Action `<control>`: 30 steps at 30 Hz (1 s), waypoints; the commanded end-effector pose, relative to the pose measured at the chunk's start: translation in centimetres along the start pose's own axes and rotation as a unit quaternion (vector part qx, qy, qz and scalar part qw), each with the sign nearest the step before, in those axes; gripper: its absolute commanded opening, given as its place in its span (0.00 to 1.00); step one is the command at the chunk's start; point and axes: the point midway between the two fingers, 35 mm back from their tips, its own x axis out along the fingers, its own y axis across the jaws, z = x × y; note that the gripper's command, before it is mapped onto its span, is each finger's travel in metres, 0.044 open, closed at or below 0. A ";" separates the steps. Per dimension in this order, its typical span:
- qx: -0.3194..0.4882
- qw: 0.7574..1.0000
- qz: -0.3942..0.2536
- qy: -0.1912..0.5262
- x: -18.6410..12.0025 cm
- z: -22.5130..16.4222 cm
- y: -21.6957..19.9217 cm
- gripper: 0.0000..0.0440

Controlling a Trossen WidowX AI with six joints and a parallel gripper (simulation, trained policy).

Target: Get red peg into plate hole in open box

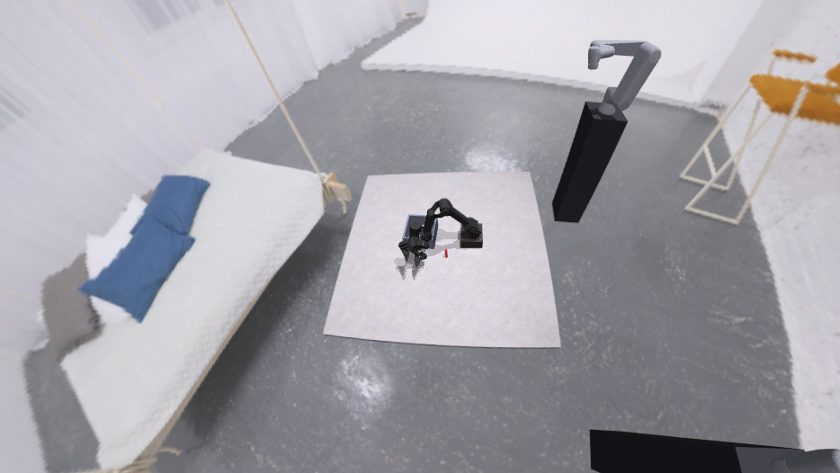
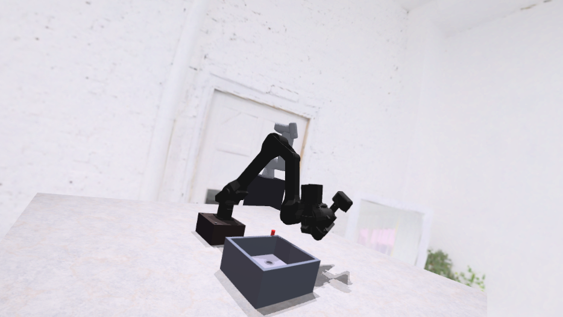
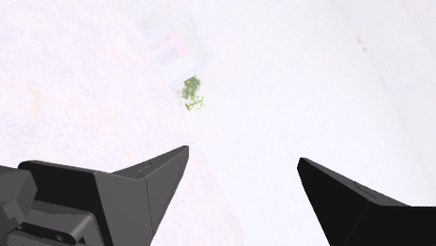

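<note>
The red peg [image 1: 446, 253] [image 2: 272, 232] is on the pale table top, outside the box, between the arm's base and the gripper's side in the top view. In the exterior view it shows just behind the box's far rim. The open blue-grey box [image 1: 434, 236] [image 2: 287, 285] stands beside the arm. Its bottom plate [image 2: 258, 259] has a round hole [image 2: 269, 262] with no peg in it. My gripper [image 1: 410, 262] [image 3: 242, 157] is open with nothing between the fingers. It hangs above the table, past the box and away from the peg. The peg is not in the wrist view.
The arm's dark base block [image 1: 471, 242] [image 2: 216, 232] stands on the table [image 1: 469, 311] [image 2: 78, 252], near the box. A grey arm on a black pillar [image 1: 587, 164] stands beyond the table. A bed with blue pillows [image 1: 140, 264] is off to the left in the top view.
</note>
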 end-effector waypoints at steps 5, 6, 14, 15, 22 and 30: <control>0.083 0.996 -0.013 0.024 0.2 -0.9 -0.6 1.00; 0.099 0.995 -0.016 0.029 0.2 -1.1 -0.7 1.00; 0.229 0.970 -0.039 0.066 0.4 -2.5 -1.7 1.00; 0.245 0.966 -0.042 0.071 0.4 -2.6 -1.8 1.00; 0.354 0.927 -0.064 0.102 0.4 -3.7 -2.5 1.00; 0.471 0.867 -0.091 0.136 0.4 -4.7 -3.2 1.00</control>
